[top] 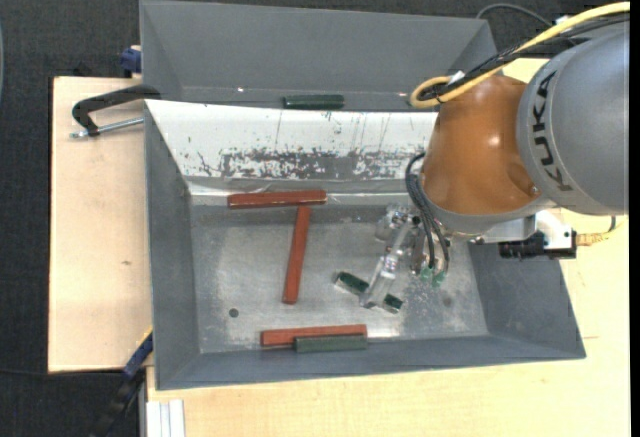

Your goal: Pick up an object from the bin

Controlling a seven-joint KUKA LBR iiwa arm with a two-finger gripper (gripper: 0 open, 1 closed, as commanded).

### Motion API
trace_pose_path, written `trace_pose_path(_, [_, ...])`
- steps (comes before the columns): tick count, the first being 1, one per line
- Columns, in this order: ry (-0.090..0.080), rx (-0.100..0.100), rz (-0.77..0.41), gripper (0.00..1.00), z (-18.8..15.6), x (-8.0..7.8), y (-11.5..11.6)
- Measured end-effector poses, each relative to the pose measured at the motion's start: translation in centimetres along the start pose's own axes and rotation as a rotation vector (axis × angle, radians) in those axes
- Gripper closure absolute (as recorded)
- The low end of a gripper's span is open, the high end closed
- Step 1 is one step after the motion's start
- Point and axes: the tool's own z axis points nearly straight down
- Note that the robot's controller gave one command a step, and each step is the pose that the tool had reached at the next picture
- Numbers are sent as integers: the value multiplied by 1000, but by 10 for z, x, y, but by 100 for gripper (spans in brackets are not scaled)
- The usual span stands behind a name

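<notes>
Grey metal bin, sloped walls. Gripper is low over the floor's right-centre; can't tell if the jaws are apart or together. Long red-brown wooden bar lies left, well apart. Small dark green block just left of gripper tip, another small green block just right.

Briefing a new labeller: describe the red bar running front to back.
In the bin, left of the arm, lie three red bars. The back bar and front bar lie crosswise; the middle bar alone runs front to back, nearly making a T.
</notes>
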Motion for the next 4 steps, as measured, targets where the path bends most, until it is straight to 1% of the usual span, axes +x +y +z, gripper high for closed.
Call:
trace_pose_path(1, [0, 0, 0, 0, 0, 0, 0])
trace_pose_path(2, [-1, 0, -254, 0, -1, -39, -9])
trace_pose_path(3, [-5, -1, -415, 0, 52, -39, -11])
trace_pose_path(4, [3, 1, -231, 100, 93, -30, -30])
